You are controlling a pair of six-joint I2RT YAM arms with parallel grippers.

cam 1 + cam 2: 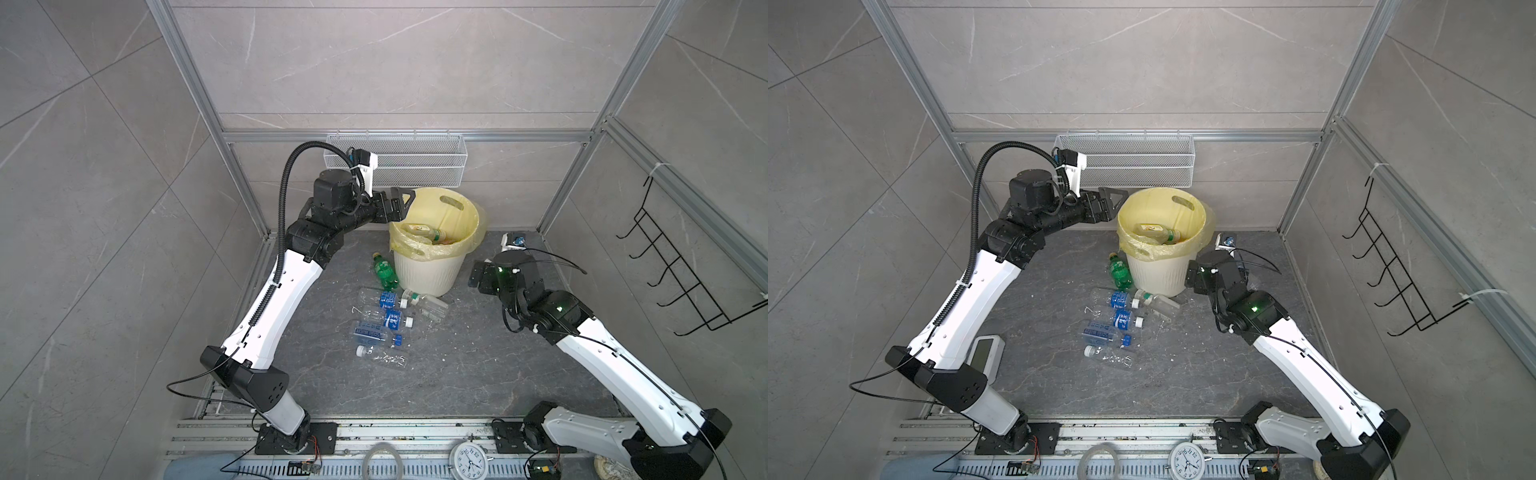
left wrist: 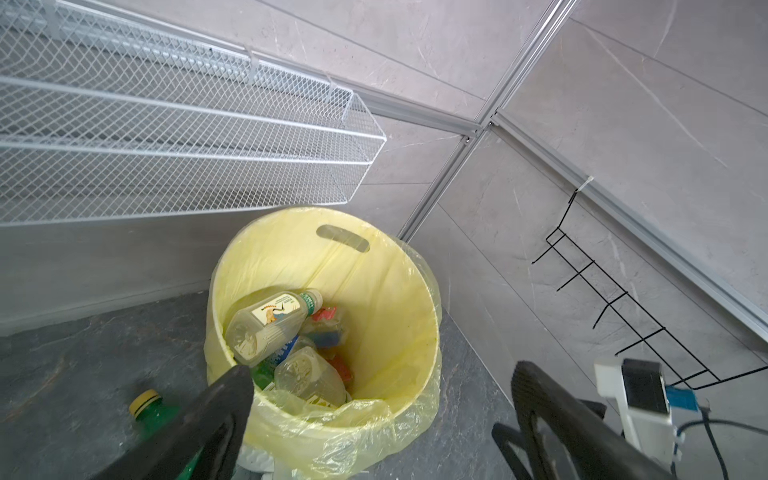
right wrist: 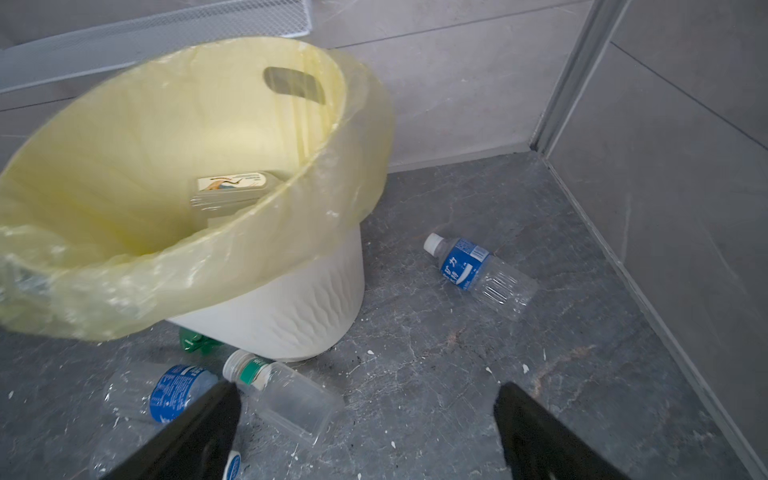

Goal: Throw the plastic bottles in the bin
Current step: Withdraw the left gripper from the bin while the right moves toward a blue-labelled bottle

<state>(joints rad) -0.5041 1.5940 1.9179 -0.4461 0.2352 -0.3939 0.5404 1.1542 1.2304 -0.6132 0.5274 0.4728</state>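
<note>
The bin (image 1: 428,272) (image 1: 1156,276), a cream ribbed bucket lined with a yellow bag, stands at the back of the floor. It holds several plastic bottles (image 2: 270,324). My left gripper (image 1: 401,205) (image 2: 380,374) hovers open at the bin's left rim, with nothing between its fingers. My right gripper (image 1: 478,276) (image 3: 368,390) is open low at the bin's right side, above bare floor. A green bottle (image 1: 384,272) and several clear blue-labelled bottles (image 1: 384,318) lie in front of the bin. A square clear bottle (image 3: 286,395) lies near the right gripper. Another blue-labelled bottle (image 3: 478,270) lies right of the bin.
A white wire mesh basket (image 1: 415,160) hangs on the back wall above the bin. A black wire rack (image 1: 681,270) hangs on the right wall. A clock (image 1: 467,459) sits at the front rail, and a small white device (image 1: 984,353) lies under the left arm.
</note>
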